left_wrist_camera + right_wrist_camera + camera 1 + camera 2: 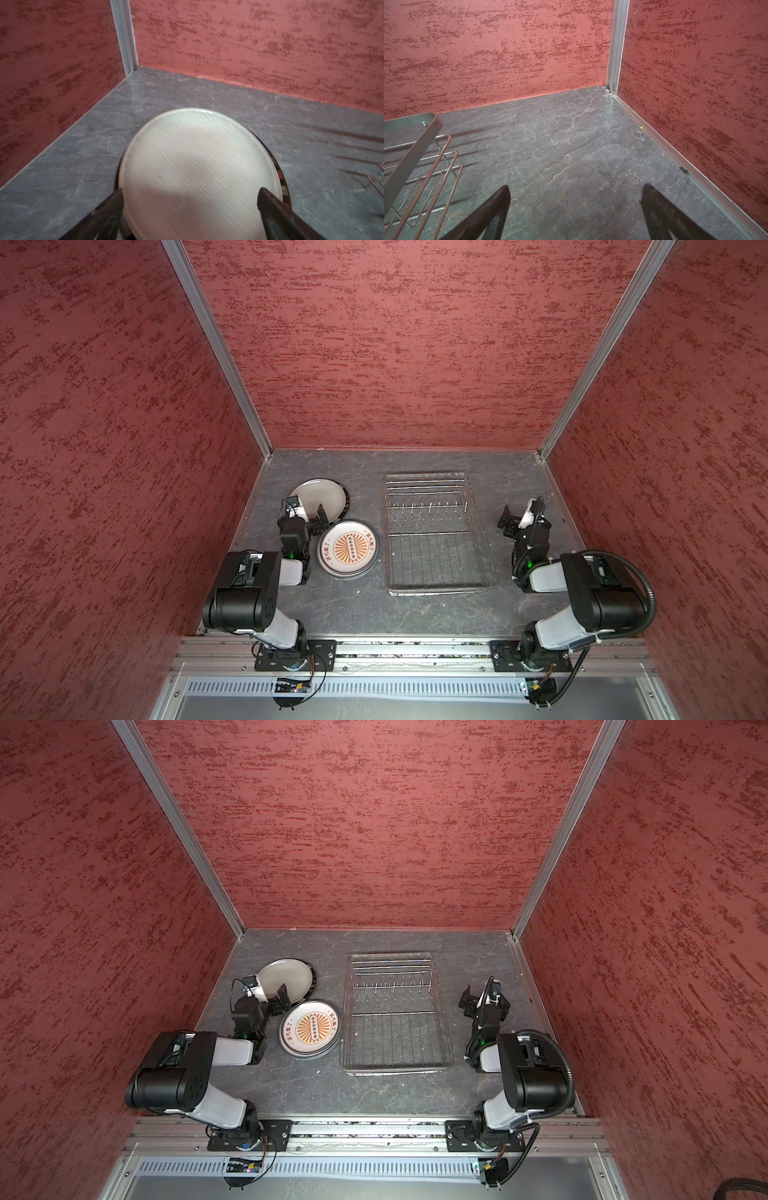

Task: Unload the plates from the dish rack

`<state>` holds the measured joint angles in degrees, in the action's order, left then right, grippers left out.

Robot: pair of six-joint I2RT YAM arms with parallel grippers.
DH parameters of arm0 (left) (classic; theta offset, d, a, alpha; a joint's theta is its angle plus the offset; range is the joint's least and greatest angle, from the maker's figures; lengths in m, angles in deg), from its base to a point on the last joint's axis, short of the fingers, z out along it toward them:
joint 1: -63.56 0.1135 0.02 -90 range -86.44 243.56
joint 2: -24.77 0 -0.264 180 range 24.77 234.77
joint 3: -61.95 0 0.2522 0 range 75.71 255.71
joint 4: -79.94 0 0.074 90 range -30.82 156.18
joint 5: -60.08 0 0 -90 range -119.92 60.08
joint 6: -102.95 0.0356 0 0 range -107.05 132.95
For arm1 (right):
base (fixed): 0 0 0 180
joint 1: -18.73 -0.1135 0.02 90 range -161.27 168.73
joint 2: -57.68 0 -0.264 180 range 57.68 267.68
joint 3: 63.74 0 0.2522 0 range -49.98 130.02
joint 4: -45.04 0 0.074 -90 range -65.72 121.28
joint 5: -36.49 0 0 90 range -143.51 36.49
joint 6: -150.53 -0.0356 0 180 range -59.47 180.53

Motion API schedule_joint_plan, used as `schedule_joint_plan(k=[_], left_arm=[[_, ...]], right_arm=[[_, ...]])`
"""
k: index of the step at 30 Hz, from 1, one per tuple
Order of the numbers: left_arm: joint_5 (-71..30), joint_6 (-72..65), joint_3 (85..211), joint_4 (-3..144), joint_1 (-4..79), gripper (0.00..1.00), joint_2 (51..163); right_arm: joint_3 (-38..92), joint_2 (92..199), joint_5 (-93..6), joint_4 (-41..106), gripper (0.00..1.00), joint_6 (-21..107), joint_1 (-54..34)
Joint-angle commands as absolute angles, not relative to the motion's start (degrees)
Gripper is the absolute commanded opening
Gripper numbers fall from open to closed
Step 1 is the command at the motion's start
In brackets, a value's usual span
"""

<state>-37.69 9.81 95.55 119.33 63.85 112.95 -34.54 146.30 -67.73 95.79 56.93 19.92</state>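
Two on tabletop (332,605), 9 o'clock of dish rack (436,531): off-white plate (318,495), sunburst plate (348,548). Left gripper (190,192) above off-white plate, right gripper (576,186) at rack's 3 o'clock; both jaws apart, empty.

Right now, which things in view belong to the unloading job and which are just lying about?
Job: dish rack, holding no plates; off-white plate on a dark-rimmed plate; sunburst plate; left tool and right tool, both open.
Lying about: a small white speck on the grey table.
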Motion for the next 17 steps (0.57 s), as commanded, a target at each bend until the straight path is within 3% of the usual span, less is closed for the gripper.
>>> schedule_joint_plan(k=[1, 17], left_arm=[[-37.1, 11.5, 96.9, 117.5, 64.0, 0.99, 112.3], [-37.5, 11.7, 96.6, 119.3, 63.8, 0.99, 112.7]], right_arm=[[-34.3, 146.2, -66.7, 98.4, 0.99, 57.2, 20.2], [-34.1, 146.3, -66.0, 98.0, 0.99, 57.4, 20.2]])
